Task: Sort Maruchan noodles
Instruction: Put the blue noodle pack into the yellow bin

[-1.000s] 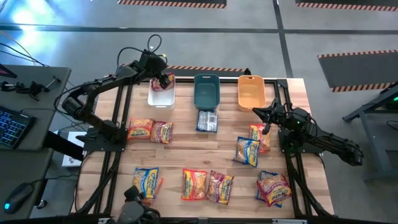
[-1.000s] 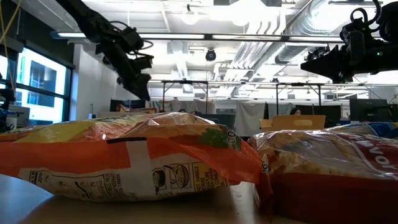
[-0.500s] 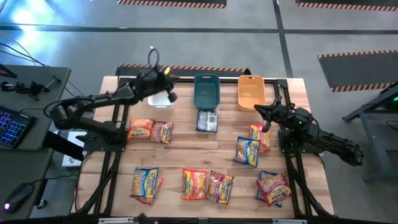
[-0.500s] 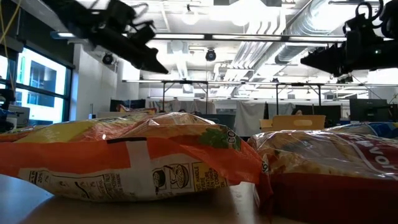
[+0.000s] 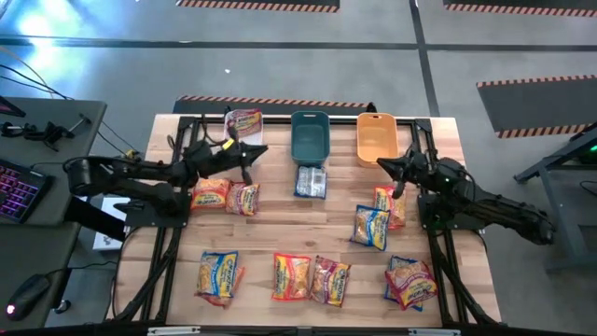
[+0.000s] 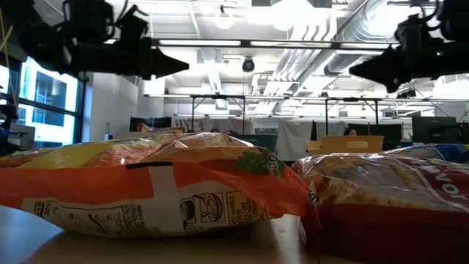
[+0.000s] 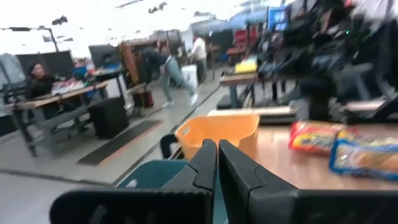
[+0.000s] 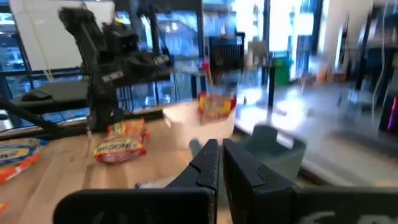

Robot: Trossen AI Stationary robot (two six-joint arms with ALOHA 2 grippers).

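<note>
between picks: left arm empty over the packets

left gripper (image 5: pixel 250 150) hangs just beside the teal bin (image 5: pixel 310 137), fingers pinched together on nothing. right gripper (image 5: pixel 382 165) waits below the orange bin (image 5: pixel 376 136), also closed and empty. one pink-red packet (image 5: pixel 243 122) sits in the white bin, on the far side of the teal bin from the orange one. remaining maruchan noodles (image 5: pixel 308 278) lie scattered flat on the wooden table (image 5: pixel 280 224), one right up against the teal bin. next move likely: reopen, drop onto a packet. packets crinkly, thin, slippery plastic; bins rigid, rounded.

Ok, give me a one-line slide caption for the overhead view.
Pink-red noodle packet sits in the white bin; left claw shut and empty beside it, right claw shut near the orange bin.
</note>
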